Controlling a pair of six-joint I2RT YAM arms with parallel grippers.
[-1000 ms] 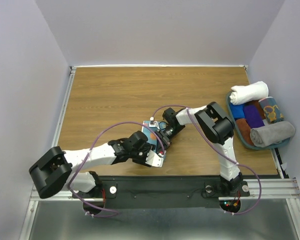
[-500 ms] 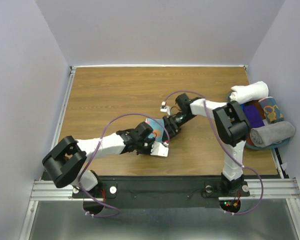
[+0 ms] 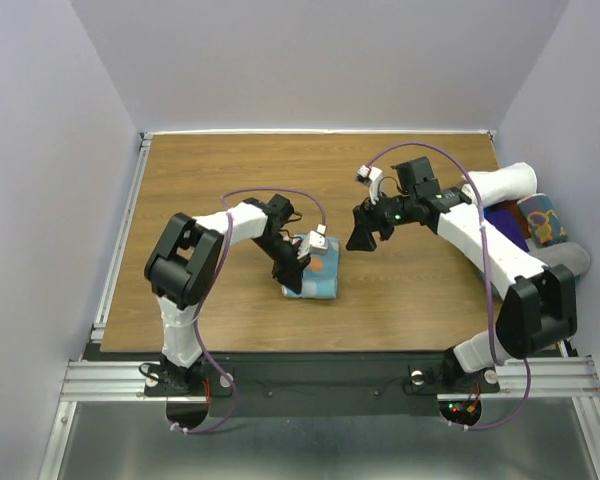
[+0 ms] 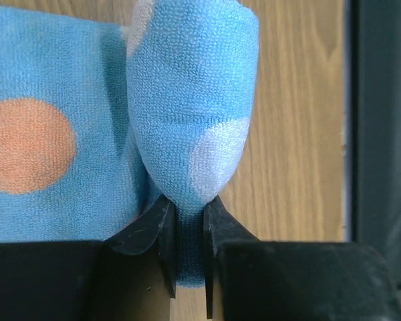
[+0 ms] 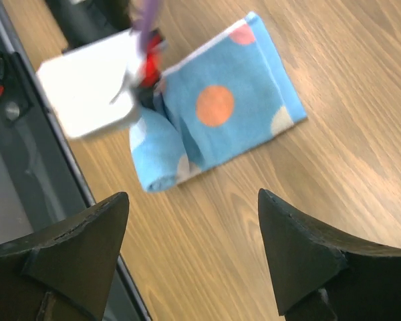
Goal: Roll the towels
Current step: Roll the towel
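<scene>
A light blue towel (image 3: 321,272) with orange and pale dots lies on the wooden table, partly rolled. Its rolled end (image 4: 190,100) bulges beside the flat part (image 4: 27,144). My left gripper (image 3: 298,268) comes in from the left and is shut on that rolled end; in the left wrist view (image 4: 185,214) cloth fills the narrow gap between the jaws. My right gripper (image 3: 360,236) hovers to the right of the towel, apart from it, open and empty. In the right wrist view (image 5: 192,197) it looks down at the towel (image 5: 220,114) over bare wood.
A teal basket (image 3: 483,278) at the table's right edge holds several rolled towels, among them a white one (image 3: 500,183) and a grey one (image 3: 570,260); my right arm crosses over it. A black rail (image 4: 381,134) runs along the table's near edge close to the towel.
The right gripper has let go of the towel, opened wide and pulled back to the right. The left arm has swung round to the towel's left side and closed on the rolled end.
</scene>
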